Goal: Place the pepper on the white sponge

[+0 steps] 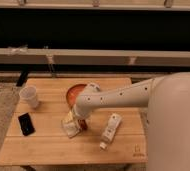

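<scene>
My gripper [78,119] hangs at the end of the white arm over the middle of the wooden table [48,145], and it looks open. Directly under it lies the white sponge [69,127], an off-white block partly covered by the gripper. The gripper's dark red finger [83,125] shows at the sponge's right edge. Where the pepper is I cannot tell.
An orange-red bowl [74,91] sits just behind the gripper, partly hidden by the arm. A white cup [29,96] stands at the far left and a black phone [25,123] lies in front of it. A long white remote-like stick [110,130] lies to the right.
</scene>
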Tool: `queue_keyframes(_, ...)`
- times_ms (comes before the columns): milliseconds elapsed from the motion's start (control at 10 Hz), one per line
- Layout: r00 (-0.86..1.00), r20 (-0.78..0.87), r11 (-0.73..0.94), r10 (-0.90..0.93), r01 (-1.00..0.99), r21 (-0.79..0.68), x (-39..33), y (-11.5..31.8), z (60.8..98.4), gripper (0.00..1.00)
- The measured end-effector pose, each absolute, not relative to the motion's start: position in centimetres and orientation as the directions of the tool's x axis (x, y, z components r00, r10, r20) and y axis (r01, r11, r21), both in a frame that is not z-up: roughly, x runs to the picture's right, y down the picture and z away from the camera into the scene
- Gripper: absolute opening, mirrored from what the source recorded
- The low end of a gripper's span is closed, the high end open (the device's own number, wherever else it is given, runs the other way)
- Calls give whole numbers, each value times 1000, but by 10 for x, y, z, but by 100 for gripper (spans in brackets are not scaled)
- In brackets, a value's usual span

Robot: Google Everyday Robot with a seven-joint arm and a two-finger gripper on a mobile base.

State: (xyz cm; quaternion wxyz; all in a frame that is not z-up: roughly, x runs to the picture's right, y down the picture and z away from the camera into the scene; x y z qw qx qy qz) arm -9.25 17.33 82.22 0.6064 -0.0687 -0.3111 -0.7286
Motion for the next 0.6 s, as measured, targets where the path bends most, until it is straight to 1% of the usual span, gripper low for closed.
queue_keyframes(200,-232,478,-66,-847,939,338,-85,167,840,78)
queue_keyframes(300,-223,479,-62,-849,942,329,-84,166,844,73)
queue_keyframes(400,-213,480,-56,-851,946,320,-85,163,850,61)
queue_keyframes(500,-204,481,-50,-853,948,313,-82,161,852,59)
queue_keyframes(600,-191,481,-42,-855,952,303,-78,159,855,58)
